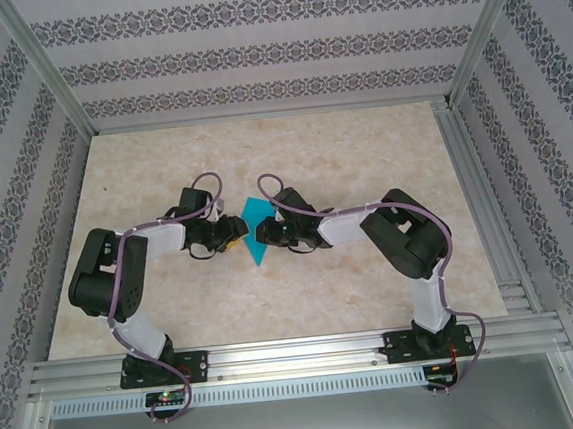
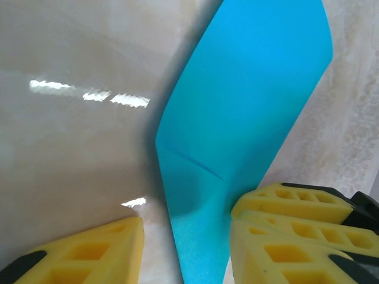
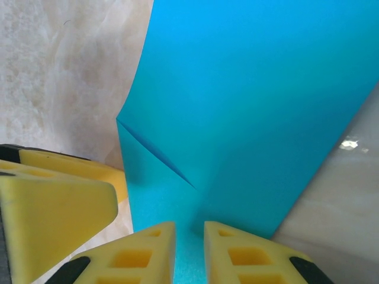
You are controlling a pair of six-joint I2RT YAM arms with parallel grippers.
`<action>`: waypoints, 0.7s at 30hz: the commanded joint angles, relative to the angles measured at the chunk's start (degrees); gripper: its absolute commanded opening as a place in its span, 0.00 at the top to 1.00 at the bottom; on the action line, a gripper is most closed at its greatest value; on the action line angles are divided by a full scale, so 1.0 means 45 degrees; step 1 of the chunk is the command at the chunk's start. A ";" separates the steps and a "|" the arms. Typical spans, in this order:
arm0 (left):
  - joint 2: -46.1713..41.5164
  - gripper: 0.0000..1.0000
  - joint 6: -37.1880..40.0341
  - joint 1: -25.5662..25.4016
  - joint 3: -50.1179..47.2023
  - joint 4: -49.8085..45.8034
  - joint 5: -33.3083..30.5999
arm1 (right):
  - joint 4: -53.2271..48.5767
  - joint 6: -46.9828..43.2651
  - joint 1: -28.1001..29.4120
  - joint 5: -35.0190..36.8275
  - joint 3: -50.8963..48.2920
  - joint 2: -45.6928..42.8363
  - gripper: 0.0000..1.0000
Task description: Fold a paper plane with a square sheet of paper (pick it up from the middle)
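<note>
The square sheet of paper (image 1: 257,217) sits at the middle of the top view, between the two arms that reach in from the lower left and lower right over the beige marbled tabletop (image 1: 361,148). It stands up off the surface, a turquoise sliver with one point toward the back wall and one toward the near rail. In the left wrist view the sheet rises from the bottom centre to the upper right corner. It is bent along its length, with a short slanting crease near the frame's middle, and it casts a soft shadow on the glossy table to its left. The left gripper (image 2: 186,225) has its yellow fingers spread. One finger sits in the lower left corner, with bare table showing between it and the paper, and the other sits at the lower right, just beside the sheet's edge. A further yellow finger lies stacked right above that one. In the right wrist view the paper covers the centre and upper right, with the same short crease running from the left edge toward the middle. The right gripper (image 3: 189,228) has its two yellow fingers drawn close at the bottom centre, leaving only a narrow slot. The sheet's lower end runs down into that slot, but I cannot tell whether the pads actually press on it. More yellow finger blocks show at the left edge of that view, near the paper's left side.
</note>
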 commanded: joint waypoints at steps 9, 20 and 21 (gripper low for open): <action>0.0494 0.65 -0.0282 -0.0114 0.0490 0.0781 0.0528 | -0.0521 0.0035 -0.0205 0.0105 -0.0453 -0.0020 0.81; 0.0674 0.68 -0.0156 -0.0133 0.0594 0.1231 0.0854 | -0.0618 -0.0175 -0.0246 0.0105 -0.0451 -0.0022 0.81; 0.0664 0.69 -0.0105 -0.0126 0.0608 0.1267 0.0870 | -0.0611 -0.0256 -0.0262 0.0095 -0.0460 -0.0020 0.82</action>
